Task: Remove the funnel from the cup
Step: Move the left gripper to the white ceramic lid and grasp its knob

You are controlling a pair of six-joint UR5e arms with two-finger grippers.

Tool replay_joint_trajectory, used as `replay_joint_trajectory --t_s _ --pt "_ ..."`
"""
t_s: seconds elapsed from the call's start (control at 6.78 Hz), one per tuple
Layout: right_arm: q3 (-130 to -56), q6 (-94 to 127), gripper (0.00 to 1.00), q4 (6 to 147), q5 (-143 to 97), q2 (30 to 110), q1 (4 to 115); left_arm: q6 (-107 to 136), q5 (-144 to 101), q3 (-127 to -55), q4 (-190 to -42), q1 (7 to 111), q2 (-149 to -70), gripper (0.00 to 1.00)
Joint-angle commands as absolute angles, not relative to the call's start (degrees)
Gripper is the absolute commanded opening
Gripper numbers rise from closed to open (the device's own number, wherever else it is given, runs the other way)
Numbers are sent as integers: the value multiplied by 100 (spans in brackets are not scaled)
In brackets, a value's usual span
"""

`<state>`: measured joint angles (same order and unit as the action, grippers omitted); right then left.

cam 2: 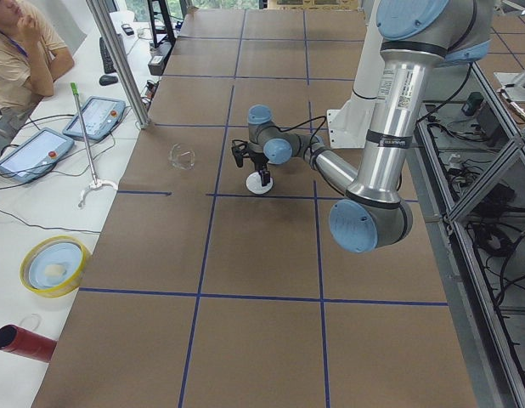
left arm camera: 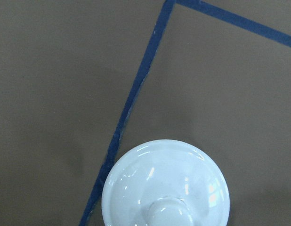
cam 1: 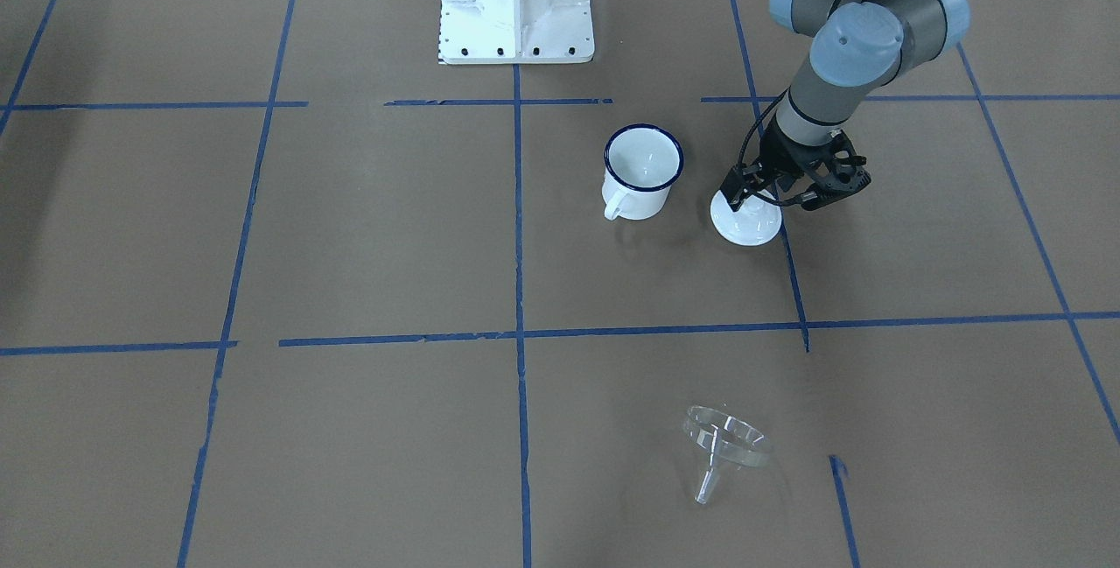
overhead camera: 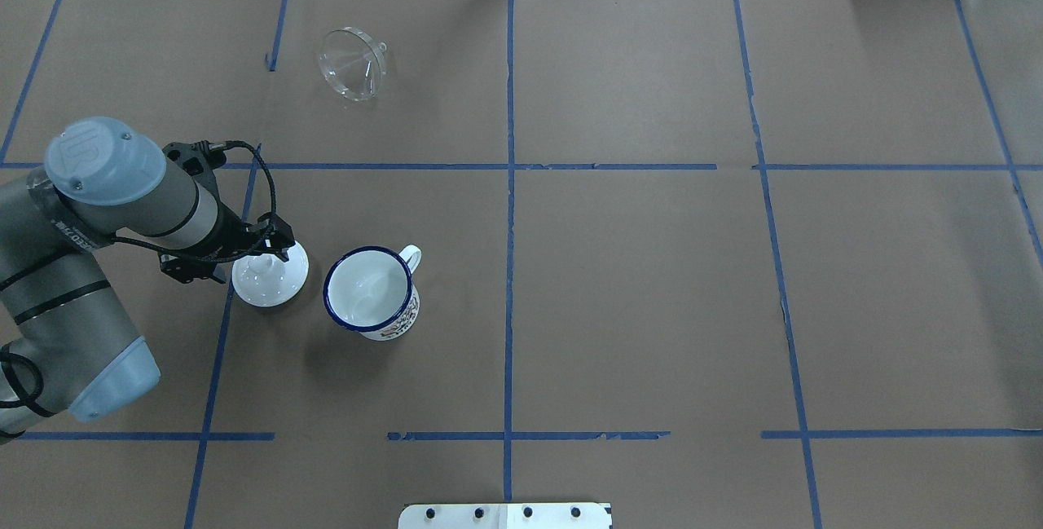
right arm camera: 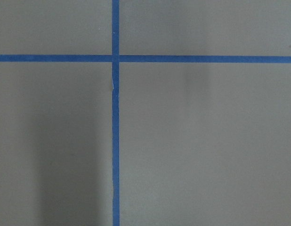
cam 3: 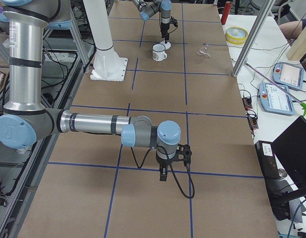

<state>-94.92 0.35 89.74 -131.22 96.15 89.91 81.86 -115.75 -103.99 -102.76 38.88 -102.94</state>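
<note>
Left gripper is set at lid knob; it is open, not yet gripping, and right gripper is open and empty. Funnel is already out of cup, lying sideways at overhead 11 o'clock, spout toward 12. Left arm is judged nearer.

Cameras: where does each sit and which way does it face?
Front-facing: across the table, looking down toward the robot's base; left arm at right.
Overhead: behind the robot, looking forward and down; left arm at left.
Exterior left: table's left end; left arm near.
Exterior right: table's right end; right arm near.
Left wrist: down on the white lid.
Right wrist: down on taped paper.
Shared: front-facing and overhead both show funnel and cup apart.
</note>
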Motion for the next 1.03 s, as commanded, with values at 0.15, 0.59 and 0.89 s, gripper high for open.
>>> replay_joint_trajectory --t_s 0.15,0.59,0.89 --pt "-9492 35 100 8974 -13122 9615 8991 8200 -11584 -10345 -10336 3885 -10301 41" --pt "-9492 35 100 8974 -13122 9615 8991 8244 -11810 -10458 -10266 3885 -10309 0" --pt "-9492 35 100 8974 -13122 9615 8991 8271 -12023 -11315 -9394 4312 -10554 0"
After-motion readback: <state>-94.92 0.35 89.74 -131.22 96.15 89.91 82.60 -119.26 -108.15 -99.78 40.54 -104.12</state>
